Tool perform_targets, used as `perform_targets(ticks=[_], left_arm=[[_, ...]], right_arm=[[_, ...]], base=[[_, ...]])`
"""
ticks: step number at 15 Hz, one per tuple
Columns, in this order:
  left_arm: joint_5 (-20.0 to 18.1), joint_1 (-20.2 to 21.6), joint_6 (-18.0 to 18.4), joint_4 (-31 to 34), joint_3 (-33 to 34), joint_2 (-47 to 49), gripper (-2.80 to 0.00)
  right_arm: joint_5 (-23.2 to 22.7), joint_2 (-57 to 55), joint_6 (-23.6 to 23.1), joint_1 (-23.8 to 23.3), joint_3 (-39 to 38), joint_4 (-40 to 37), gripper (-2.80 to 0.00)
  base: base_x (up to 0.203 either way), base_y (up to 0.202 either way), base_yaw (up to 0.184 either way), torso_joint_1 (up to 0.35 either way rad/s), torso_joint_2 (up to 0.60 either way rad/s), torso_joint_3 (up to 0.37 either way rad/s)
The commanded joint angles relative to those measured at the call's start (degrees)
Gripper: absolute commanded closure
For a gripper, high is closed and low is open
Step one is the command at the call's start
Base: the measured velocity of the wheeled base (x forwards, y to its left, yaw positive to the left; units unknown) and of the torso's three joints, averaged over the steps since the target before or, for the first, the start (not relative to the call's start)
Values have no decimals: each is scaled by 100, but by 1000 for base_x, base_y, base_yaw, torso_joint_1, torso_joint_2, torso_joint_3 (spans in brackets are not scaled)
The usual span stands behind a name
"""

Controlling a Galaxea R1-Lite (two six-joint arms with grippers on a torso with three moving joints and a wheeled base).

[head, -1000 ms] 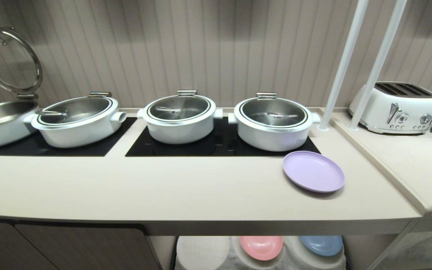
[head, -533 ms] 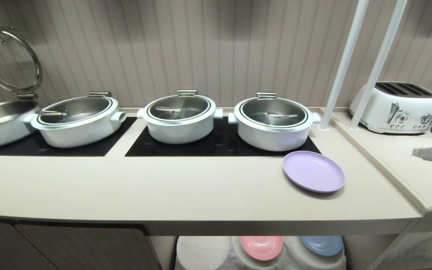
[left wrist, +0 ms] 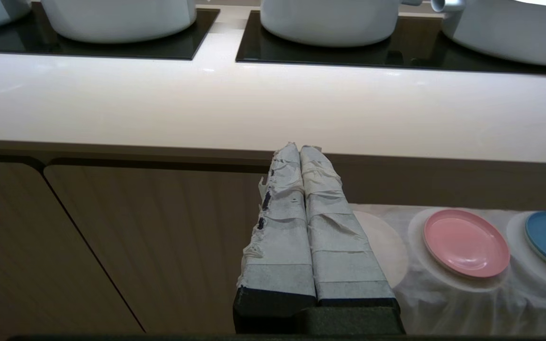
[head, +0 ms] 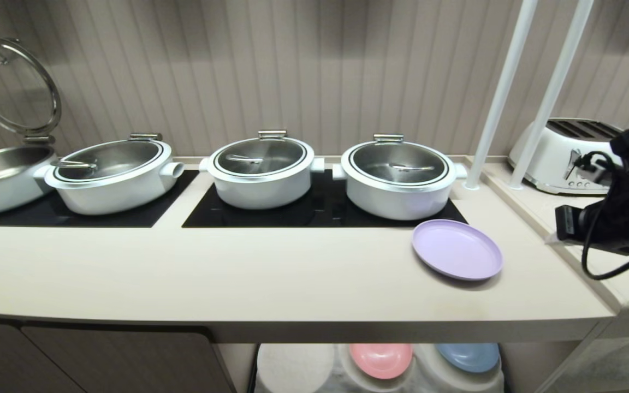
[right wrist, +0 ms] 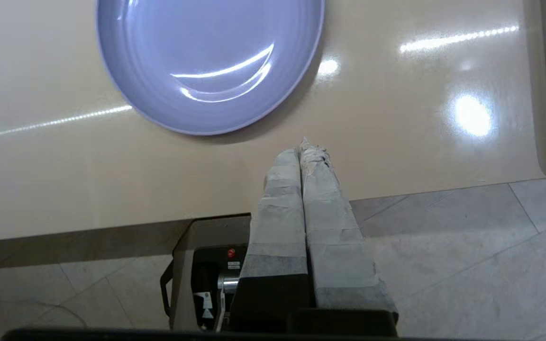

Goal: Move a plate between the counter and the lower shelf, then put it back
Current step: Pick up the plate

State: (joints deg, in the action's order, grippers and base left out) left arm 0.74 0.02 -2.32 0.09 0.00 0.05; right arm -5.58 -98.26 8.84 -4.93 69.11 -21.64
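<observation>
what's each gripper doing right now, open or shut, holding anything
Left gripper: shut, empty, parked below the counter.
Right gripper: shut, empty, above the counter near the plate.

kitchen | hob panels (head: 320,210), pots (head: 261,172), toaster (head: 565,155) (counter-top)

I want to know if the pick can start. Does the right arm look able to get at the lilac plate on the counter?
Probably yes. The right gripper, shut, hangs above the counter just beside the lilac plate, with nothing between them; the nearest white pot stands behind the plate.
</observation>
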Motion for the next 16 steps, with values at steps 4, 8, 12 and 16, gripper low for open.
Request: perform_targets(ticks=[4, 8, 12, 16], left_arm=[[5, -2, -6, 0, 0, 4, 0], [5, 6, -6, 0, 0, 4, 0], [5, 6, -6, 0, 0, 4, 0], [5, 6, -6, 0, 0, 4, 0]], right_arm=[[-13, -1550, -3, -282, 1093, -136, 0], [-13, -2148, -30, -312, 2153, -657, 0], [-31, -2409, -295, -272, 2573, -1097, -280], [-31, -2455, -392, -272, 2573, -1071, -280]], base=[[0, 0, 0, 0, 0, 0], [0, 0, 0, 0, 0, 0], [0, 0, 0, 0, 0, 0], [0, 0, 0, 0, 0, 0]])
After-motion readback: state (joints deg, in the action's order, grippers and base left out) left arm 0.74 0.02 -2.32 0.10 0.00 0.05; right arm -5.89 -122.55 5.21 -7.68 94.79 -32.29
